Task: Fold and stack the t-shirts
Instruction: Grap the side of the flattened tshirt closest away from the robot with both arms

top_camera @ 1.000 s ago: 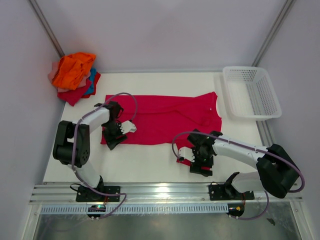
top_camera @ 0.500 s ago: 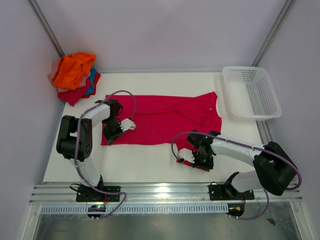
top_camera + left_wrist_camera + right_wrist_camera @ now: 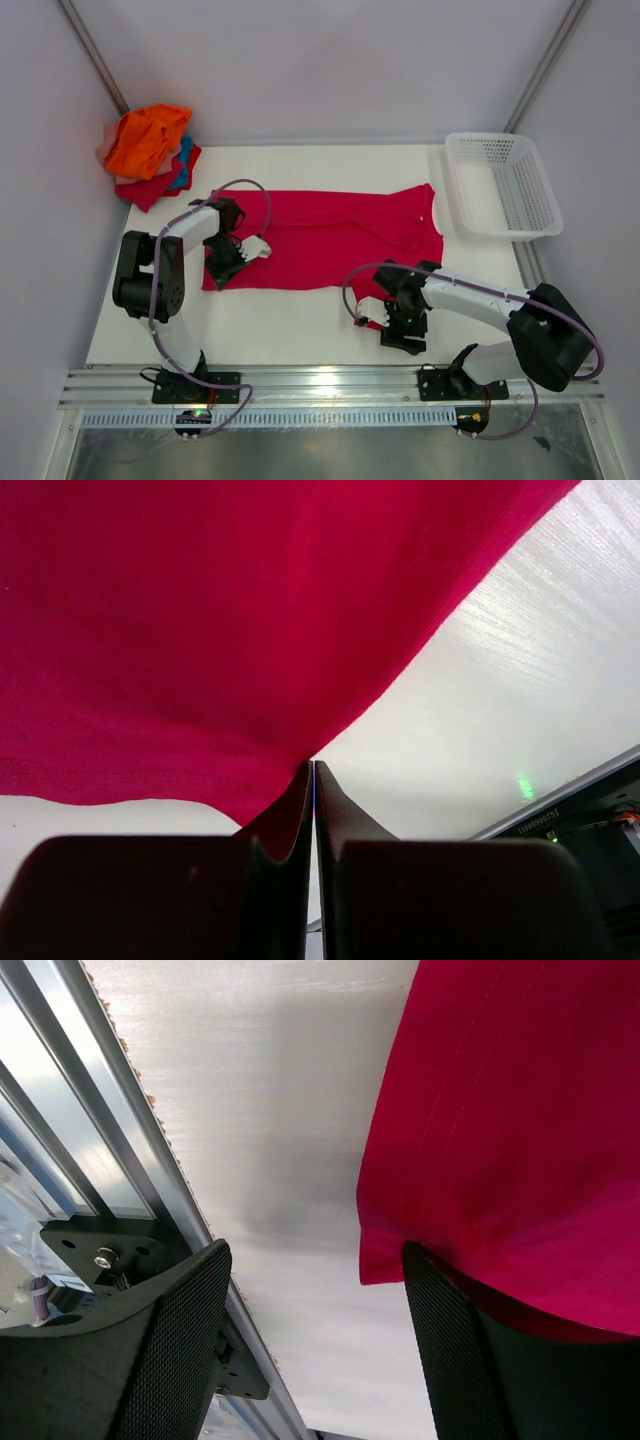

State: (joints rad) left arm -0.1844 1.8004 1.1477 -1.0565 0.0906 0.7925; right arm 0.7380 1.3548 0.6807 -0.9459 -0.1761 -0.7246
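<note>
A crimson t-shirt point(image 3: 330, 235) lies spread flat across the middle of the table. My left gripper point(image 3: 222, 268) is at its near left corner. In the left wrist view the left gripper point(image 3: 313, 770) has its jaws pressed together, and the crimson t-shirt point(image 3: 200, 630) is drawn to a point at their tips. My right gripper point(image 3: 400, 328) is near the front edge, beside a small red flap of cloth point(image 3: 368, 321). In the right wrist view the right gripper point(image 3: 315, 1252) stands open, and the corner of the cloth point(image 3: 520, 1110) rests against the right finger point(image 3: 450, 1350).
More t-shirts, orange on top with red, blue and pale pink below, are heaped point(image 3: 150, 150) at the back left corner. A white mesh basket point(image 3: 500, 185) stands at the back right. An aluminium rail point(image 3: 320, 385) runs along the table's front edge, close to my right gripper.
My left gripper has shut on the shirt's near left corner. My right gripper closed at the red flap, then opened again, staying almost where it was.
</note>
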